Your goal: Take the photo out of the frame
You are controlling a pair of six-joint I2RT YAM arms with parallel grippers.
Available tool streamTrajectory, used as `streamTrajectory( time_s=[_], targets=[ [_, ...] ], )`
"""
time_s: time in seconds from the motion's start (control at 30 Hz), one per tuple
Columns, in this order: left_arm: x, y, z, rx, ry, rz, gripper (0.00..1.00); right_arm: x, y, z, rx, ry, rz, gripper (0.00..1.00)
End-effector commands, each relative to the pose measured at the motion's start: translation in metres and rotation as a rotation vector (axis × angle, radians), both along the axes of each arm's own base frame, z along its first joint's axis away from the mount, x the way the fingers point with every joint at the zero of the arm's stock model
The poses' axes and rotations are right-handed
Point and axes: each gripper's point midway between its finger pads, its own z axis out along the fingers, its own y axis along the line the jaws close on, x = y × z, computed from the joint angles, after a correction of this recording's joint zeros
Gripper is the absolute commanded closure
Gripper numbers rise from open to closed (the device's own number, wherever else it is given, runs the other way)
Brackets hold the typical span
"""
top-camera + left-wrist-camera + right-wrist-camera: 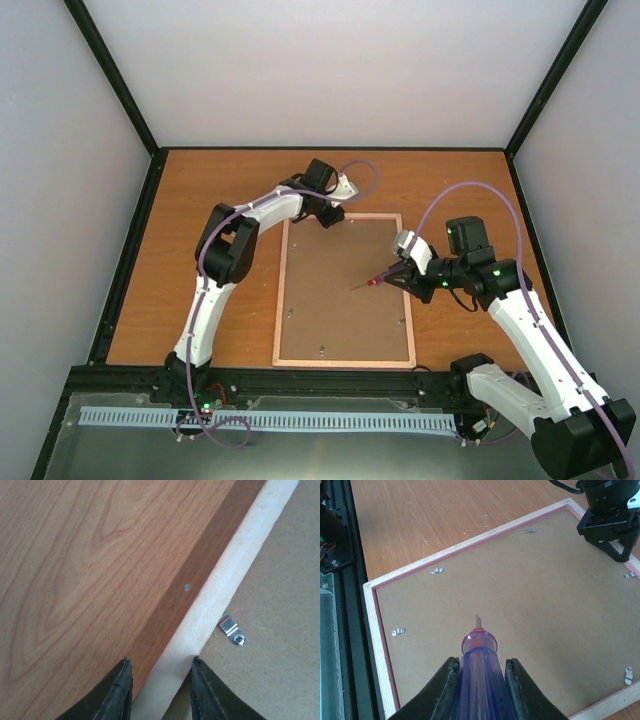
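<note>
My fingers clamp a screwdriver with a translucent blue handle and red collar, one on each side. Its short metal tip points out over the frame, which lies face down on the wooden table. I see the frame's brown hardboard back, a thin pink line inside its pale wood edging. Small metal clips sit along the edges of the panel. At the upper right, the other arm's black gripper rests at the frame's far corner.

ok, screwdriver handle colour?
The screwdriver handle is translucent blue-purple with a red collar near the shaft; the right wrist view shows it best.
</note>
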Motion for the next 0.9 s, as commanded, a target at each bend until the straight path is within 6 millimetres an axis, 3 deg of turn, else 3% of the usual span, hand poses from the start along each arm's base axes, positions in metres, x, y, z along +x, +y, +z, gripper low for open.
streamTrajectory(
  time_s=[0.0, 0.3, 0.4, 0.57, 0.6, 0.87],
  targets=[
    [0.018, 0.052, -0.025, 0.061, 0.08, 0.143, 0.71, 0.002, 0.002, 0.018, 0.022, -0.056, 0.01, 0.97],
    [0.053, 0.15, -0.034, 0.044, 0.206, 0.517, 0.85, 0.003, 0.001, 0.019, 0.022, -0.063, 0.005, 0.97],
    [0.046, 0.175, -0.039, 0.038, 0.294, 0.655, 0.85, 0.004, 0.001, 0.018, 0.022, -0.064, 0.002, 0.97],
    [0.007, 0.191, -0.033, -0.005, 0.361, 0.809, 0.86, 0.005, 0.002, 0.018, 0.024, -0.066, 0.004, 0.97],
    [-0.013, 0.195, -0.04, -0.004, 0.399, 0.84, 0.86, 0.005, 0.001, 0.016, 0.02, -0.065, 0.001, 0.97],
    [-0.12, 0.212, -0.036, -0.108, 0.474, 0.972, 0.9, 0.011, 0.002, 0.011, 0.006, -0.06, 0.0, 0.97]
  ],
)
